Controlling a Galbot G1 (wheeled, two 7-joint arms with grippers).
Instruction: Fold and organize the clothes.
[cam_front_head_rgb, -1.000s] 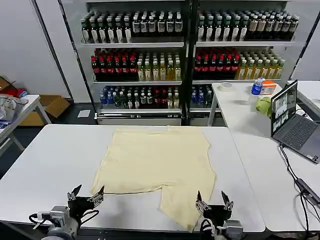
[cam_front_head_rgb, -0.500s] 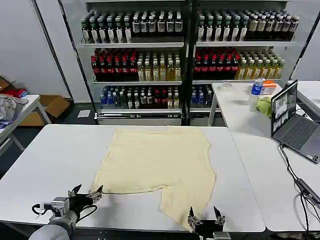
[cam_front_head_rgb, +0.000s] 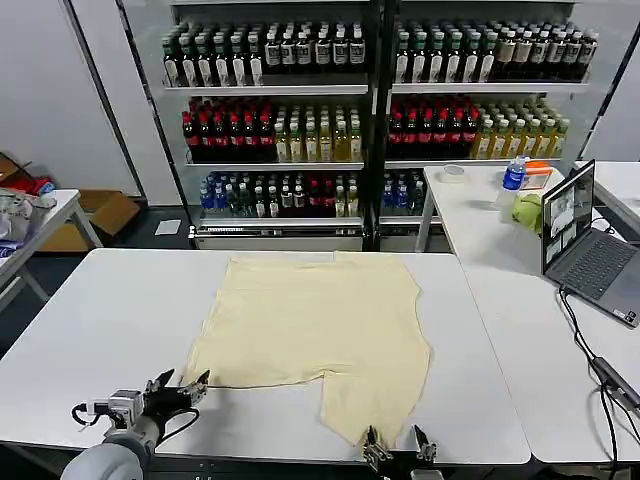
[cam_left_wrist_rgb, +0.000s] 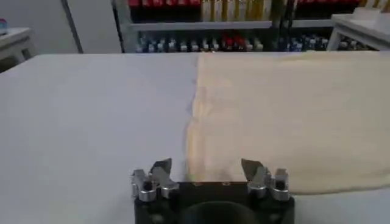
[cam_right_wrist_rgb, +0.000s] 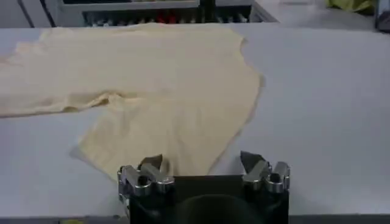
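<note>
Presently, approach step: left gripper (cam_front_head_rgb: 180, 385) and right gripper (cam_front_head_rgb: 397, 446), both wide apart, flank garment (cam_front_head_rgb: 320, 325)'s near edge; next, pinch hem.

A white table (cam_front_head_rgb: 110, 320) carries the pale cream-yellow garment (cam_front_head_rgb: 315, 330), which lies flat across its middle, reaching from the far edge almost to the near edge. One flap of the cloth juts toward the near right, with bare tabletop on both sides

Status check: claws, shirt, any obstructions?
Both claws open, empty: left claw at shirt's near-left corner, right claw at near hem. Shirt flat, unfolded. Nothing in the way.
</note>
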